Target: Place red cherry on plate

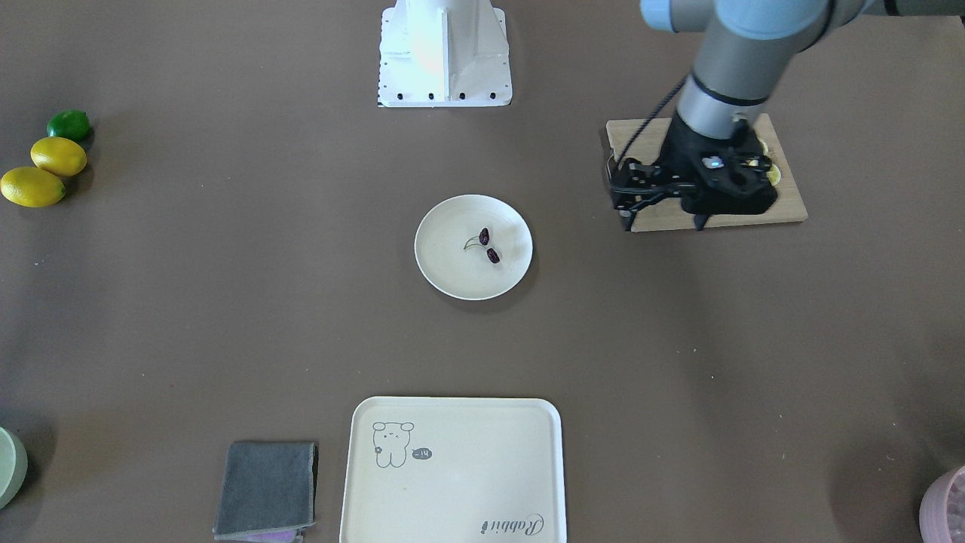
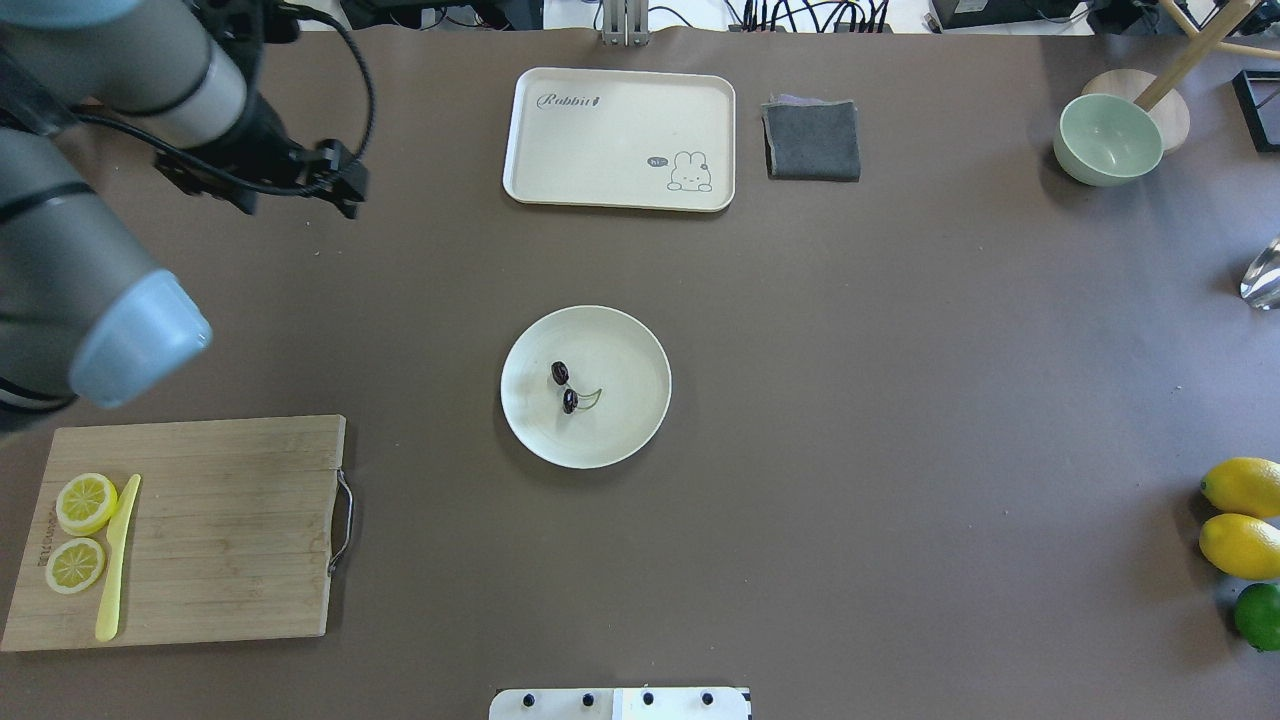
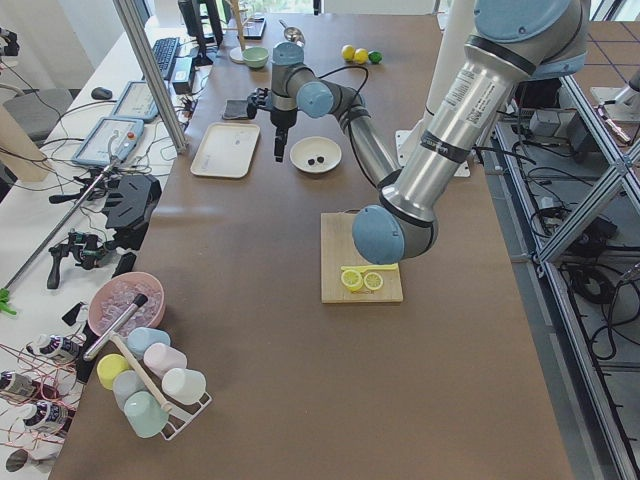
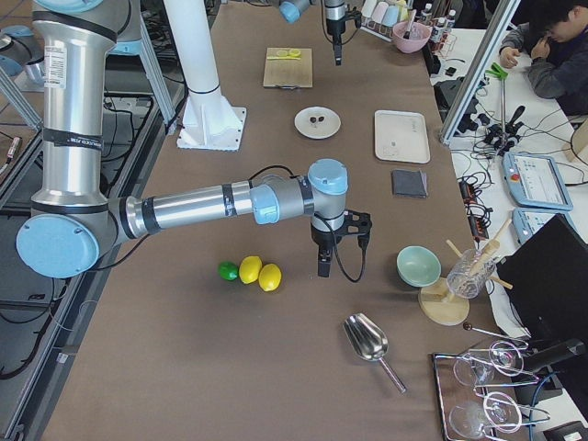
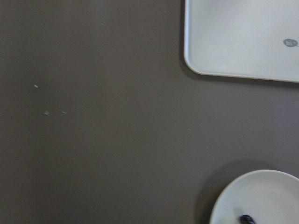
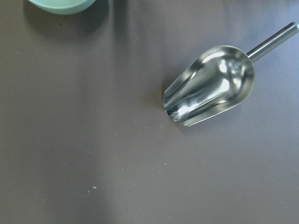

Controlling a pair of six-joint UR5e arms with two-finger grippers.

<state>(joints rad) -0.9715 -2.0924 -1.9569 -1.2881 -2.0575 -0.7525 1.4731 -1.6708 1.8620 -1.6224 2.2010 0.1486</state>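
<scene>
The red cherry (image 1: 488,245) (image 2: 566,386), two dark ovals on thin green stems, lies loose inside the round cream plate (image 1: 445,264) (image 2: 625,420) at the table's middle. Nothing holds it. My left gripper (image 1: 700,223) (image 2: 246,206) hangs high over the table's left side, well clear of the plate, its fingers wide apart with nothing between them. Its wrist view catches a corner of the tray and the plate's edge (image 5: 261,196) with a dark cherry. My right gripper (image 4: 322,266) hovers beside the lemons, seen only from the side; I cannot tell whether it is open or closed.
A bear-drawing tray (image 2: 620,130) and a grey cloth (image 2: 812,140) sit at the far edge. The cutting board (image 2: 230,530) carries lemon slices (image 2: 85,503) and a yellow knife (image 2: 115,555). Whole lemons (image 2: 1240,515), a lime (image 2: 1258,615), a green bowl (image 2: 1108,140) and a scoop (image 6: 210,84) lie at right.
</scene>
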